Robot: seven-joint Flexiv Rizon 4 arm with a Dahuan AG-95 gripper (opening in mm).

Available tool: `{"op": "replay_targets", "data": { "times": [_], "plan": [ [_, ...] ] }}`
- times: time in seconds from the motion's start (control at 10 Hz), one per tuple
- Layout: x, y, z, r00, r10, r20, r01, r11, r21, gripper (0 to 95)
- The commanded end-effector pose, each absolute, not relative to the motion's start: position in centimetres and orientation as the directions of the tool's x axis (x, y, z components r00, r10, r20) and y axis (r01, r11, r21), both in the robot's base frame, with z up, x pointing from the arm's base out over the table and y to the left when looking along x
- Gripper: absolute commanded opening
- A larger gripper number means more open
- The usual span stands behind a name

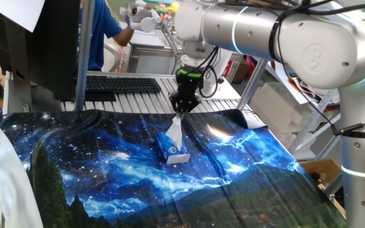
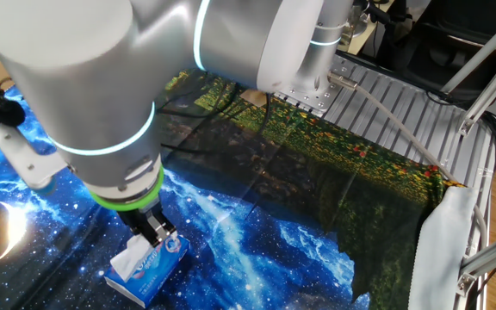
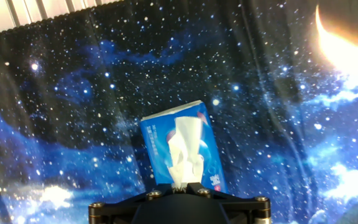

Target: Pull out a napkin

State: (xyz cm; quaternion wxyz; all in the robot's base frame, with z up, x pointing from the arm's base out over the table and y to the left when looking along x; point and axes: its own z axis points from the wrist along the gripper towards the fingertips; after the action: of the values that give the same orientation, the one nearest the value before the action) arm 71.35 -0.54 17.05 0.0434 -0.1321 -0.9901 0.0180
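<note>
The napkin (image 1: pixel 176 128) rises taut from the tissue pack (image 1: pixel 172 147), its top pinched between the jaws.

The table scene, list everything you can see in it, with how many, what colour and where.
napkin: one, white, stretched up out of the pack's top into the end effector
tissue pack: one, blue and white, lying mid-cloth under the end effector
cloth: one, starry blue with a green landscape edge, covering the table
keyboard: one, black, behind the cloth
person: one, blue shirt, in the background
arm: one, silver with glowing teal rings, reaching over the table
end effector: one, black, pinching the napkin above the pack
</note>
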Motion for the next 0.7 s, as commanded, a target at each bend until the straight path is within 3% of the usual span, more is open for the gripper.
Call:
{"op": "replay_targets", "data": {
  "times": [0.1, 0.7],
  "plan": [
    [71.2, -0.5, 17.6, -0.961, 0.264, 0.085, 0.26, 0.964, -0.048, 0.0],
    [70.4, -0.7, 19.7, -0.958, 0.272, 0.088, 0.268, 0.962, -0.048, 0.0]
  ]
}}
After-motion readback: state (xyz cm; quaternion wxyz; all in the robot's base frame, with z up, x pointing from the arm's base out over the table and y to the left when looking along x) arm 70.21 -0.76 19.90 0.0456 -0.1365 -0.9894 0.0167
